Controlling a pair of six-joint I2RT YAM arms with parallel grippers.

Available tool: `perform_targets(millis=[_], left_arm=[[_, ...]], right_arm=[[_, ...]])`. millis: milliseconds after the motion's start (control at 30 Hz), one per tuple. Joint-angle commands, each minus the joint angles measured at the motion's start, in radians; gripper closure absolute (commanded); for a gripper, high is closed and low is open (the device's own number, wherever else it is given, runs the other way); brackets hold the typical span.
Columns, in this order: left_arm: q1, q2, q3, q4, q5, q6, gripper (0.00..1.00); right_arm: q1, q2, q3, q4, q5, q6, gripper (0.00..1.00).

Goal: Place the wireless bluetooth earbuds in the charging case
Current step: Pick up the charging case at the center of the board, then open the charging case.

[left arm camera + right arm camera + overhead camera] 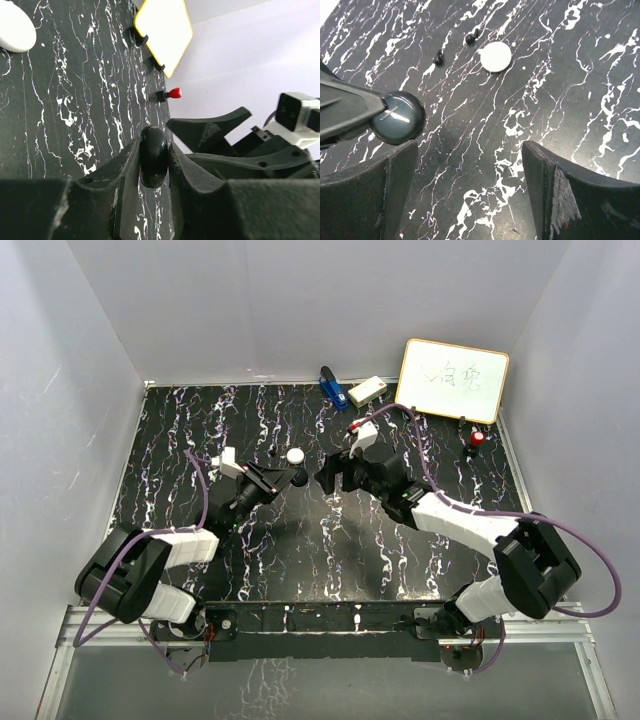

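On the black marbled table point(330, 560), the left gripper point(153, 150) is clamped on the charging case point(397, 117), a glossy dark round pod. It sits right by the right gripper point(470, 150), whose jaws are wide apart with nothing in them. There's a white puck point(496, 56) lying further out. Just beside it are the earbuds point(438, 59), two tiny dark bits on the table, beyond the right gripper and off to its far left. The left arm looks closer tbh, but it's busy, so I'd guess the right one reaches. Can't make out which way the stems point, or whether the case is open.
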Motion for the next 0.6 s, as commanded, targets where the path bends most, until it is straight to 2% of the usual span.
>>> perform_targets(millis=[0, 567], left_arm=[[0.004, -0.089, -0.01, -0.038, -0.042, 0.016, 1.0], [0.004, -0.146, -0.016, -0.105, -0.081, 0.039, 1.0]], right_arm=[[0.026, 0.025, 0.066, 0.03, 0.038, 0.025, 0.17], [0.06, 0.085, 0.132, 0.037, 0.018, 0.028, 0.16]])
